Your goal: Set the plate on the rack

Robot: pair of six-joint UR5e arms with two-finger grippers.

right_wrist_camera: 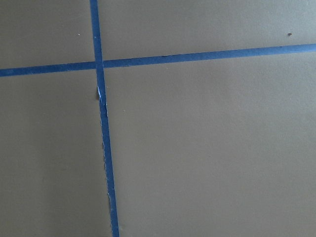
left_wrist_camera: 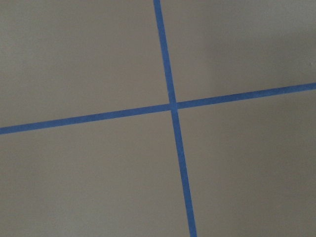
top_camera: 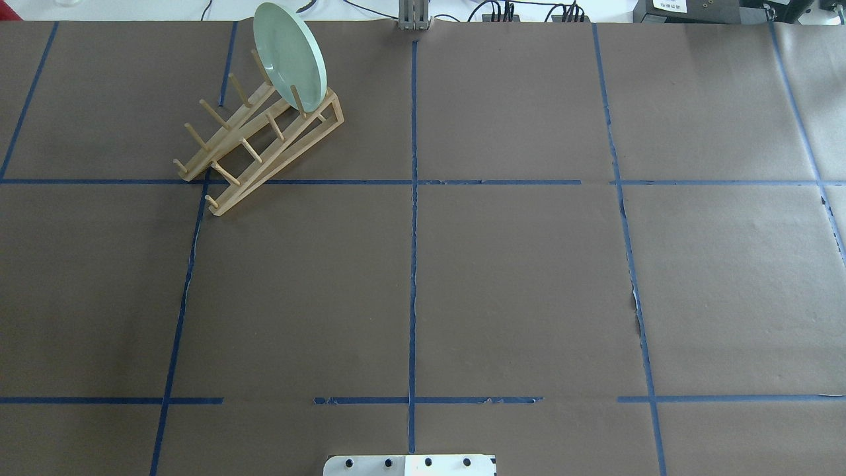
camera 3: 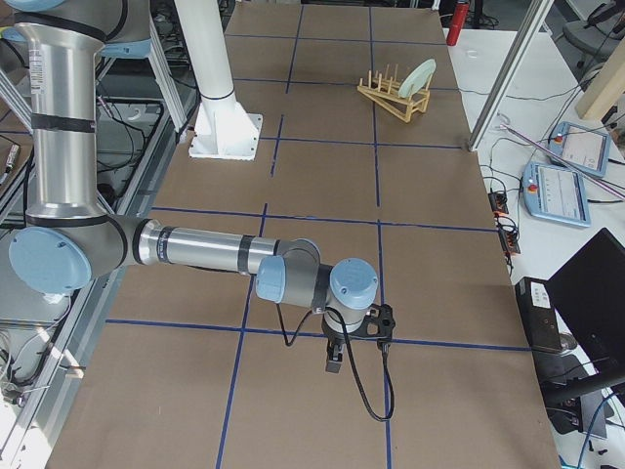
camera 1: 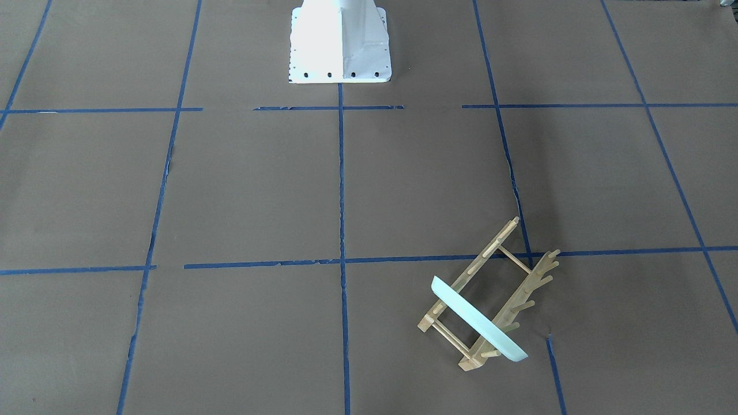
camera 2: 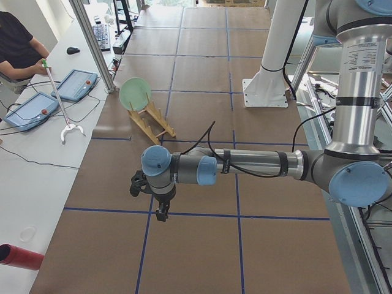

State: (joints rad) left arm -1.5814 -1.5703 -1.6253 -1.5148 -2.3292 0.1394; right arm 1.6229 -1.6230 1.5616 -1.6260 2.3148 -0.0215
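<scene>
Front view, plate: the mint-green plate point(camera 1: 478, 319) is lower right of the frame, standing on edge and tilted, slotted across the rack at the rack's near end.
Front view, rack: the wooden rack point(camera 1: 522, 282) sits at an angle on the brown table point(camera 1: 230, 190), right on top of one of the blue tape lines point(camera 1: 341, 230).
Front view, base: the white base point(camera 1: 340, 43) is top centre. No arm or gripper shows here.
Overhead view, plate and rack: both are upper left of the frame. The plate is upright-ish between the pegs at the rack's upper-right end and leans a bit. The other peg slots are bare.
Left side view, left arm: the left arm point(camera 2: 245, 164) stretches across the middle of the frame, well apart from the rack, which is further up with the plate in it.
Left side view, left gripper: the left gripper point(camera 2: 162, 213) hangs down over the table just above a tape line. Honestly can't tell if its fingers are apart or together.
Left side view, extras: a person point(camera 2: 18, 46) is at the upper left edge.
Right side view, right arm: the right arm point(camera 3: 205, 249) reaches out low across the frame. Plate and rack are way off at the top.
Right side view, right gripper: the right gripper point(camera 3: 333, 360) points down near a tape line. Can't tell its finger state either.
Left wrist view: just table and a tape cross.
Right wrist view: same deal, table and a tape cross at upper left.
</scene>
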